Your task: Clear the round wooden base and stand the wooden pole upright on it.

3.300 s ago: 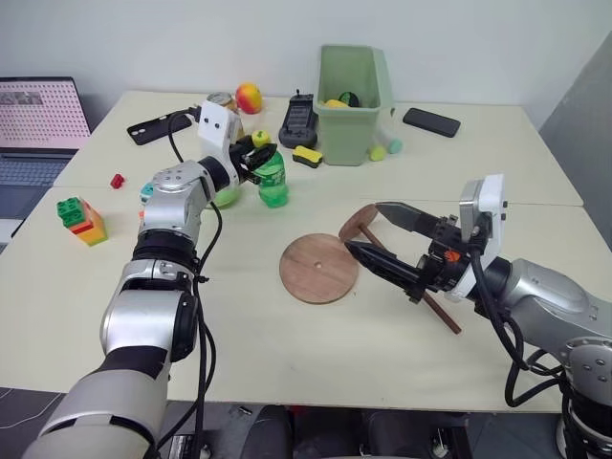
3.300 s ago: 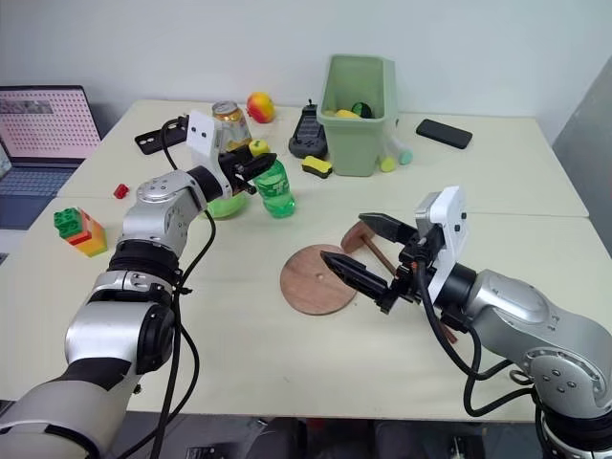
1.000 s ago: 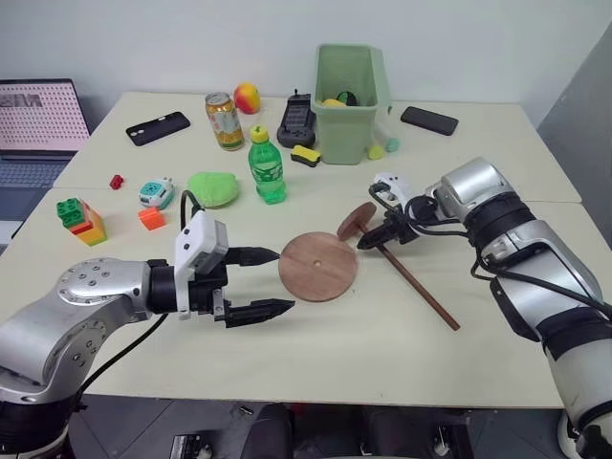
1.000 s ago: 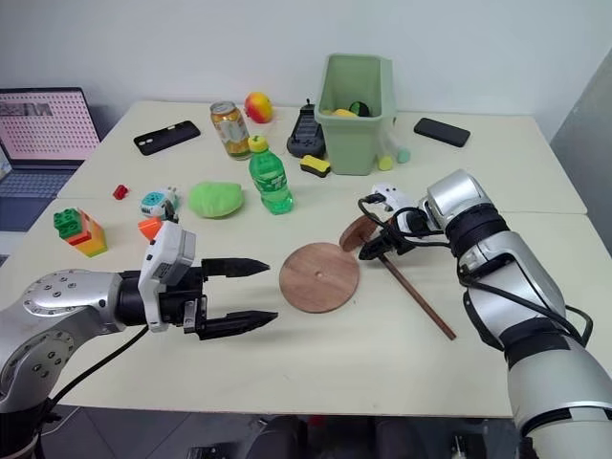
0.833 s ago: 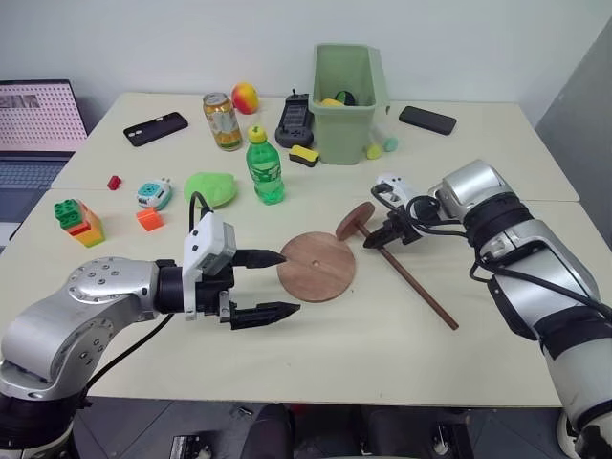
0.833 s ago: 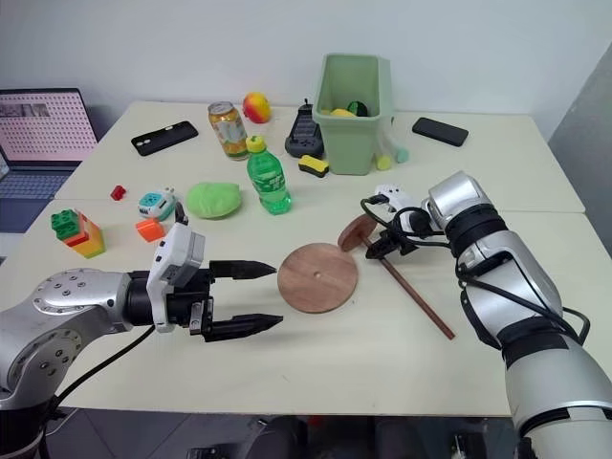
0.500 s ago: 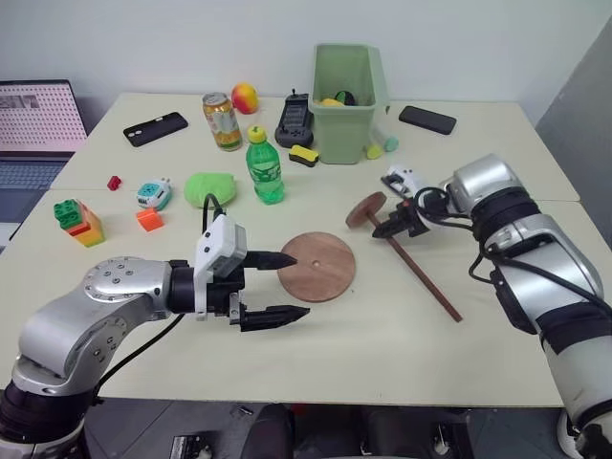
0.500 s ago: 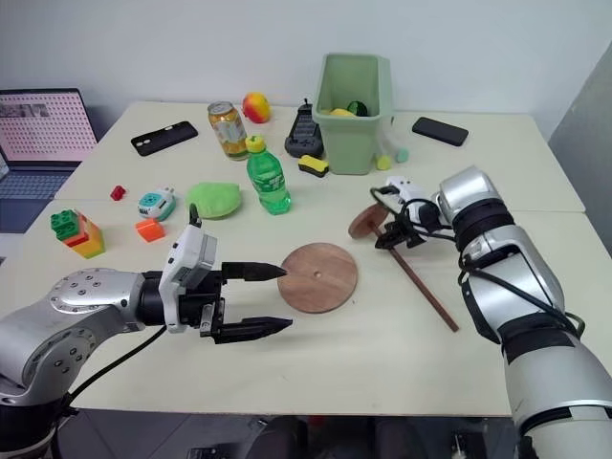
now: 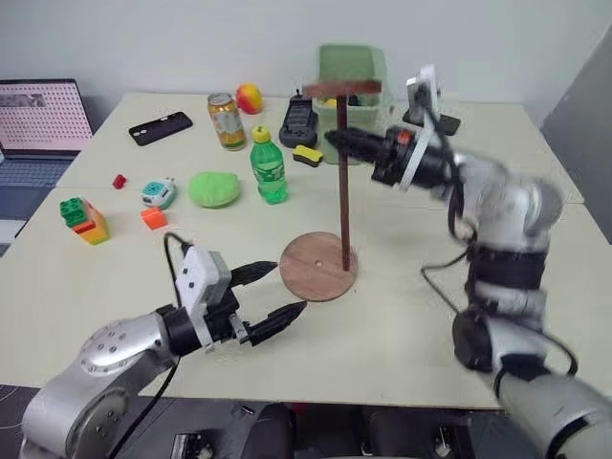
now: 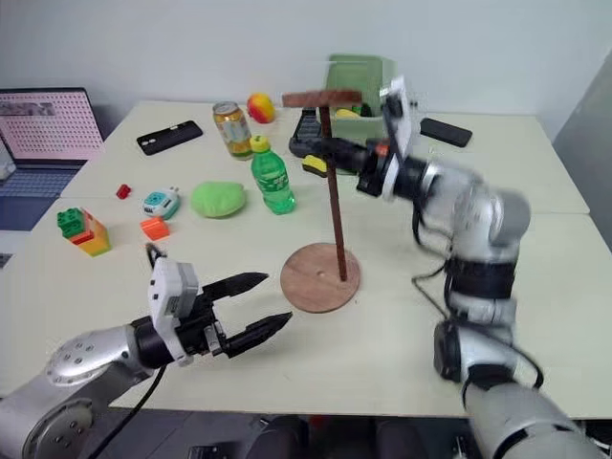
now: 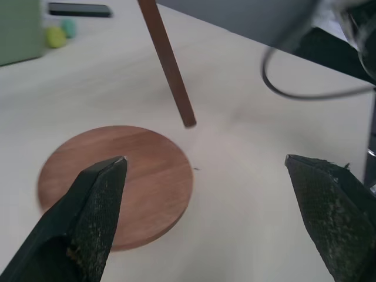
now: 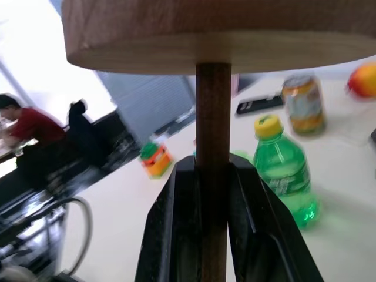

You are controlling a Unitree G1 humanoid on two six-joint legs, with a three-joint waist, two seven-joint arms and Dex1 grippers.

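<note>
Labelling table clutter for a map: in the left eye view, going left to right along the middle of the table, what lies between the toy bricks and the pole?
Toy bricks → orange block → green lump → green bottle → wooden pole.

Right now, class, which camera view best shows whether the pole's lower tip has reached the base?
The left wrist view: the pole tip hangs free beside the base, above the table. The eye views show the whole pole upright in the right tool, its tip seeming to overlap the base. The right wrist view shows the grip under the pole's disc.
</note>
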